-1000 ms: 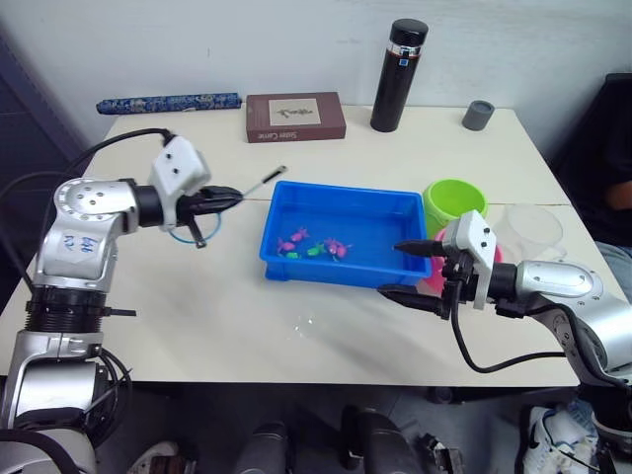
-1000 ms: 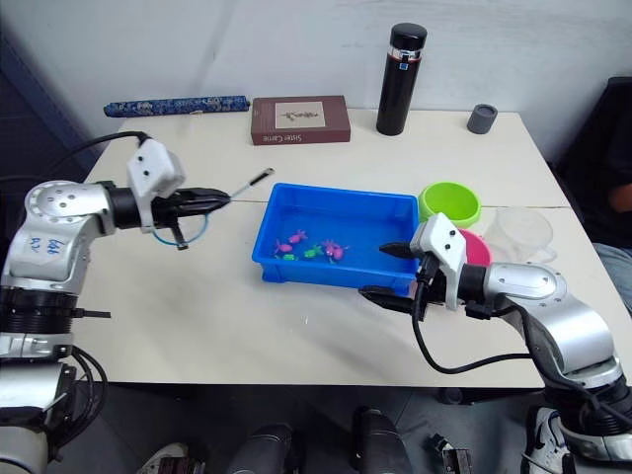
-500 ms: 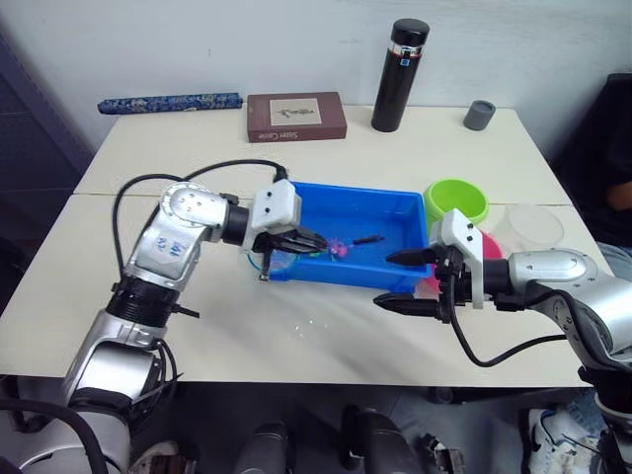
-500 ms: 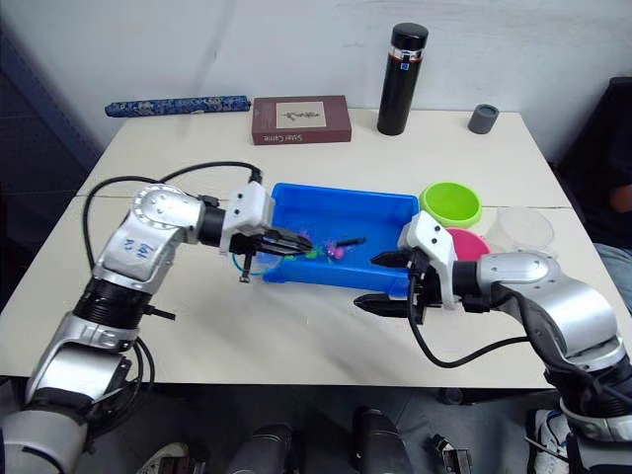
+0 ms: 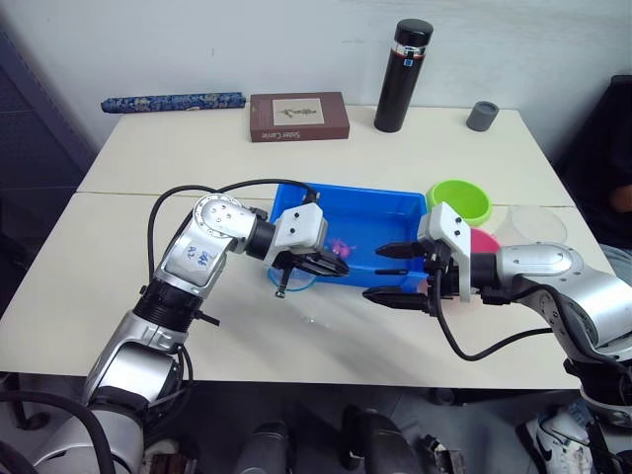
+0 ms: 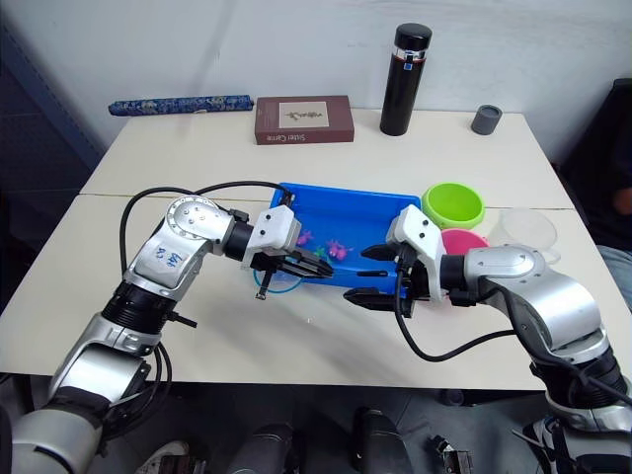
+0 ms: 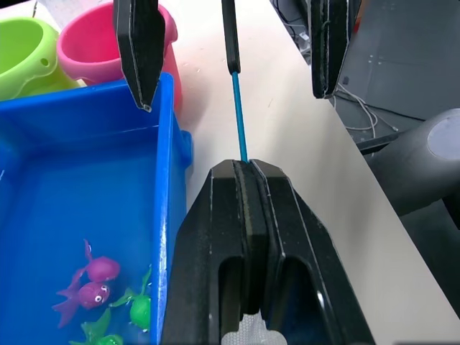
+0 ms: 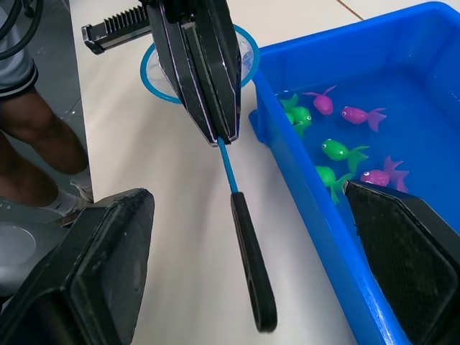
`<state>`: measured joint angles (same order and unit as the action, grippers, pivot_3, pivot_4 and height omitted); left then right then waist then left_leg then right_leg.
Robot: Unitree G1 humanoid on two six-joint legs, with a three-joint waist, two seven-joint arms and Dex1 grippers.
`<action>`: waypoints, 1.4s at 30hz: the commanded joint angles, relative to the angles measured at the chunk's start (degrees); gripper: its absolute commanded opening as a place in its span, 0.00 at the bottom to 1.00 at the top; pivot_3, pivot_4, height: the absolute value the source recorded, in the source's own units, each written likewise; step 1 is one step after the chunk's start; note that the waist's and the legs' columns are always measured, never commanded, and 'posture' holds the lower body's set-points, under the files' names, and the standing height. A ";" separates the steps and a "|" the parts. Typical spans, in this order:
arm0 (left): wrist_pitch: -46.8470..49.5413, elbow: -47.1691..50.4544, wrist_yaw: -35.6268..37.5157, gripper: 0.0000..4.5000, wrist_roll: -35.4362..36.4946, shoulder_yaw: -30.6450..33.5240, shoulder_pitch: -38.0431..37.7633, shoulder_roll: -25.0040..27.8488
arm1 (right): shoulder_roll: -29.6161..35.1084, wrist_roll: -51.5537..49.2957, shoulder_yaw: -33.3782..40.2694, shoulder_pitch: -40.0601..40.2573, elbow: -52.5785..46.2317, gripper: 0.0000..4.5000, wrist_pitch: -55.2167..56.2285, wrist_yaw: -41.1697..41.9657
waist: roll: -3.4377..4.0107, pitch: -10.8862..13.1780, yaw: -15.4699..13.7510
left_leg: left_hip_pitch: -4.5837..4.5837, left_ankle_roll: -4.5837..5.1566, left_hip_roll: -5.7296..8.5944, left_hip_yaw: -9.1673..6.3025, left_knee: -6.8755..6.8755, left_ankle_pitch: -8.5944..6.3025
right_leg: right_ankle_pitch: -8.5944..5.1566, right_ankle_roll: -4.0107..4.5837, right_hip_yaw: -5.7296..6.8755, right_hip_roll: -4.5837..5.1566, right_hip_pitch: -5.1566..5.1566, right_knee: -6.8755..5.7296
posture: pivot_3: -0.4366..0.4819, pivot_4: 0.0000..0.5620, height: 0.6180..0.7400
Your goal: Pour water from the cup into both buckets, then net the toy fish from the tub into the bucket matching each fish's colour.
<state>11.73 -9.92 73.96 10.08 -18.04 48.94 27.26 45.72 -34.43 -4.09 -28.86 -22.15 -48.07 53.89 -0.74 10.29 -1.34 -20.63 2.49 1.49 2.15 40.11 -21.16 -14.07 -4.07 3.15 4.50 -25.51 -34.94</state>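
Note:
My left gripper [image 5: 331,265] is shut on the thin shaft of the net [image 8: 194,72], just past its light blue hoop. It holds the net low over the table at the front edge of the blue tub [image 5: 367,209]. The net's dark handle [image 8: 251,266] points at my right gripper [image 5: 395,274], which is open, and the handle end lies between its fingers [image 7: 138,50]. Several pink and green toy fish [image 8: 338,149] float in the tub. The green bucket [image 5: 459,200] and the pink bucket [image 5: 486,243] stand right of the tub. Beside them is the clear cup [image 5: 539,225].
Along the table's far edge stand a tall black flask [image 5: 408,74], a small grey cup [image 5: 481,115], a brown book [image 5: 298,117] and a blue patterned roll [image 5: 170,102]. A person's leg [image 8: 29,122] shows beside the table.
My left arm has swung from the table's left side to the tub's front edge, carrying the net. The right gripper has edged left, and the net handle now lies between its fingers.

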 commanded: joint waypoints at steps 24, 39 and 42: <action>0.29 1.06 0.77 0.00 0.28 0.50 1.35 -0.45 | 0.92 -1.37 1.87 -0.66 -2.54 0.01 -0.76 0.45 | 0.00 0.00 0.00 | 0.00 0.00 0.00 -0.01 0.00 0.00 | 0.00 0.00 0.00 0.00 0.00 0.00 | 0.48 0.27 1.00; 7.43 0.83 -0.94 0.71 3.21 4.60 4.97 -0.38 | 1.69 -1.73 1.93 -0.42 -2.76 0.00 -0.16 1.50 | 0.00 0.00 0.00 | -0.01 0.00 0.00 -0.02 0.00 0.00 | 0.00 0.00 0.00 0.00 0.00 0.00 | 0.48 0.27 1.00; 10.77 0.66 -2.45 0.99 5.83 9.14 7.66 0.89 | 1.74 -1.39 1.82 -0.19 -2.71 0.00 0.29 1.62 | 0.00 0.00 0.00 | -0.01 0.00 0.00 -0.02 0.00 0.00 | 0.00 0.00 0.00 0.00 0.00 0.00 | 0.48 0.27 1.00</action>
<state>20.47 -9.98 72.53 13.29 -13.17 53.95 27.13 46.65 -35.31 -4.00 -28.82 -23.19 -48.78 54.98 -0.74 10.29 -1.34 -20.64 2.49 1.49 2.13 40.11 -21.16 -14.07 -4.07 3.15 4.50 -25.51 -34.94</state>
